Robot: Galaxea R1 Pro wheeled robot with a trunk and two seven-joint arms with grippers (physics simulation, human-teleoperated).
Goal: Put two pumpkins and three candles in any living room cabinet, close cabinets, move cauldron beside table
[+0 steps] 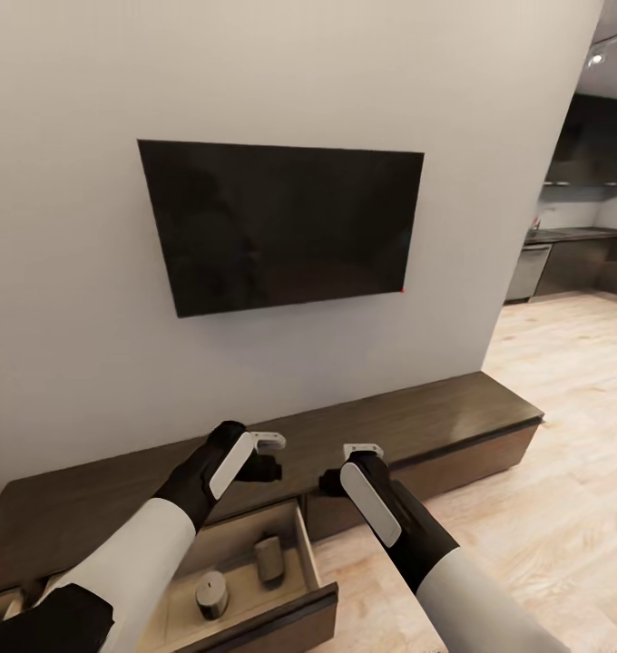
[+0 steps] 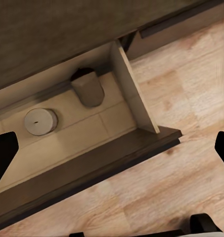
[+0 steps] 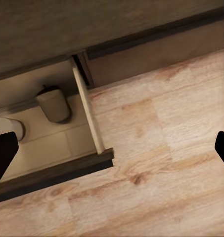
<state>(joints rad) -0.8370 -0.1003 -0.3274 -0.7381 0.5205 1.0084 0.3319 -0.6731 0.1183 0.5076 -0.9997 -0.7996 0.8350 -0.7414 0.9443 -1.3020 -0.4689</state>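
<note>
At the left of the head view we see the long dark cabinet under the wall TV, and one drawer of it stands pulled out. Inside the pale drawer there are two candles. The first candle stands upright near the front, with its round top showing. The second candle lies on its side just beside it, closer to the right drawer wall. In the left wrist view the same pair appears: one seen from above and one nearer the back of the drawer. They are near each other but not touching. We do not see pumpkins, a third candle or the cauldron here.

Above the drawer hangs the left end effector, with its fingers apart and nothing between them. A little to the right, the right end effector hangs over the cabinet front, also spread and empty, as its wrist view shows dark fingertips at both edges.

We judge the candles to be light, stiff and rather smooth, so a firm hold across the round side, around the middle, would suit them. The drawer is probably the next thing to handle: it has no handle, so pushing flat on its dark front edge seems best.
</note>
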